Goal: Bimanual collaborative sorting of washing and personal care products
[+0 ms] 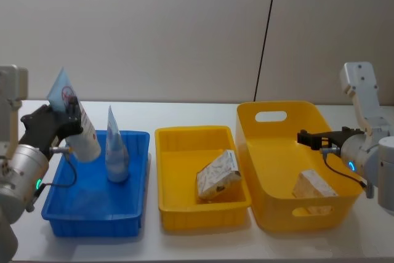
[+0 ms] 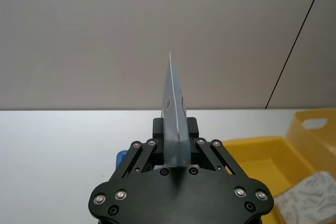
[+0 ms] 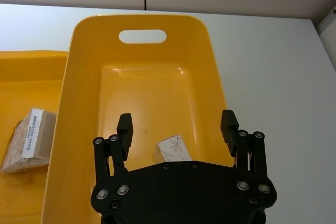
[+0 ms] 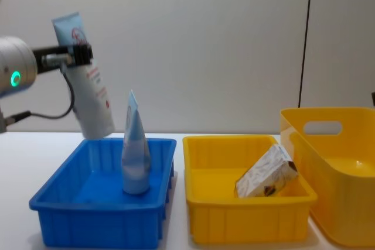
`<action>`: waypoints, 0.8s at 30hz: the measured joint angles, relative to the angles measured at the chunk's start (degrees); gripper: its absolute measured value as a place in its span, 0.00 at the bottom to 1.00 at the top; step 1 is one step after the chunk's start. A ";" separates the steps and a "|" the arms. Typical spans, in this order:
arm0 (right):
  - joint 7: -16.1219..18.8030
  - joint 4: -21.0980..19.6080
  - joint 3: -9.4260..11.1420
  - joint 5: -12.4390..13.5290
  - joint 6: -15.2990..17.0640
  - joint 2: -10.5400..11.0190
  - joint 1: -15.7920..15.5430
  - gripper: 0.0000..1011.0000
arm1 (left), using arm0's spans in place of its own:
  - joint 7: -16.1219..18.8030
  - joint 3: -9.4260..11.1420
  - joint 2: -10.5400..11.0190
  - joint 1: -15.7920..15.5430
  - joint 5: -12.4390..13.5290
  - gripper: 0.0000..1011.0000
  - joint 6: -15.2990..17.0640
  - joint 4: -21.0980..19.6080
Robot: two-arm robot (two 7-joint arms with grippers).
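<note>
Chest view: left claw (image 4: 81,55) grips tube (image 4: 95,106) above blue bin (image 4: 99,225).

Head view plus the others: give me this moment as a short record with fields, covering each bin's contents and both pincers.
Blue rectangular plastic bin: pale blue-white tapered squeeze tube standing upright, crimped end up
Shallow yellow plastic tray: cream carton tilted near its right wall
Deep yellow plastic bin with handle slots: another cream carton
Left pincer: shut on second squeeze tube, tilted, crimped end up, above the blue bin's left side
Right pincer: open, empty, over the deep yellow bin
</note>
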 joint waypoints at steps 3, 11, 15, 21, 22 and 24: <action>0.00 0.00 0.00 0.00 0.00 0.00 0.00 0.99 | -0.57 -1.43 -1.12 0.17 -2.09 0.22 -0.27 -1.29; 0.00 0.00 0.00 0.00 0.00 0.00 0.00 0.99 | -1.69 -3.72 -3.50 0.26 -6.40 0.22 -0.44 -3.89; 0.00 0.00 0.00 0.00 0.00 0.00 0.00 0.99 | -2.29 -4.40 -4.74 0.18 -8.70 0.22 -0.40 -5.16; 0.01 0.02 -0.04 -0.05 -0.03 0.00 0.03 0.99 | -3.37 -4.51 -6.72 -0.14 -12.01 0.22 -0.04 -6.77; 0.05 0.06 -0.15 -0.12 -0.13 0.02 0.08 0.99 | -3.61 -4.35 -7.12 -0.20 -12.63 0.22 0.06 -7.00; 0.13 0.11 -0.41 -0.24 -0.33 0.13 0.14 0.99 | -3.83 -4.15 -7.50 -0.28 -13.17 0.22 0.15 -7.22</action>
